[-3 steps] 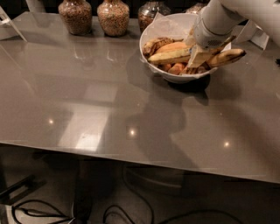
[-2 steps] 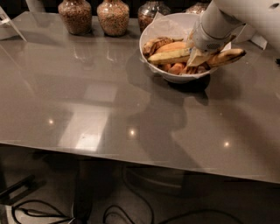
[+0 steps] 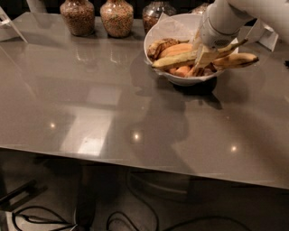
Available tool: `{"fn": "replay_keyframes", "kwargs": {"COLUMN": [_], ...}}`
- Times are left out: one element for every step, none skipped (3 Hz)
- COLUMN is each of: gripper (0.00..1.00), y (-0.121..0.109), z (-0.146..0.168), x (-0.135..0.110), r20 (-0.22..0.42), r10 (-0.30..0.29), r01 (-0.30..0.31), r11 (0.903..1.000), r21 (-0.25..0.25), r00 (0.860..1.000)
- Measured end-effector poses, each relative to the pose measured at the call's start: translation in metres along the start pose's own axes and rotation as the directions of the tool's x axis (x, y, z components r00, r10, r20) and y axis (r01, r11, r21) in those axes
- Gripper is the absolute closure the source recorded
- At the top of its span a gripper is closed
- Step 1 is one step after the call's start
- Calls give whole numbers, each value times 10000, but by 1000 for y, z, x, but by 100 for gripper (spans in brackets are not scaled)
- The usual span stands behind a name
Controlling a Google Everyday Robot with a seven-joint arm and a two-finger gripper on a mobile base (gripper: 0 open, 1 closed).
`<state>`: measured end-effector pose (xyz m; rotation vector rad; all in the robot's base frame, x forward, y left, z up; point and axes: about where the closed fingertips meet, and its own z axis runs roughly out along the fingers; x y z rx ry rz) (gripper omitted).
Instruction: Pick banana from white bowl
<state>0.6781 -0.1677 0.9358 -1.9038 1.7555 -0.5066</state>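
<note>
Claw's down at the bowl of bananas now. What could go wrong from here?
The claw is in the white bowl, at the long banana in a crowded pile. Lifting could drag neighbours along: the second banana already overhangs the right rim and might drop onto the table. The claw is toward the bowl's right side, so a snag could tip or slide the bowl.

Glossy grey table (image 3: pixel 113 113). The bowl (image 3: pixel 189 82) stands on it at the far right. Jars line the far edge, left of the bowl: left jar (image 3: pixel 77 16), middle jar (image 3: pixel 117 17), right jar (image 3: pixel 157 12) just behind the bowl's rim. White stand (image 3: pixel 9 27) at far-left corner, white card (image 3: pixel 266 36) at far right. Gripper (image 3: pixel 204 56) hangs over the bowl, off the table.
</note>
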Motion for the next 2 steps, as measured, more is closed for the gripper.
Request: {"fn": "replay_keyframes", "kwargs": {"gripper": [100, 100], "y": [-9, -11], "z": [-28, -59], "x": [-6, -5], "r20": [144, 728], "r10": [-133, -84], "r01": [129, 50], "r11": [9995, 9989], "r21": [288, 458], "r00": [9998, 9973]}}
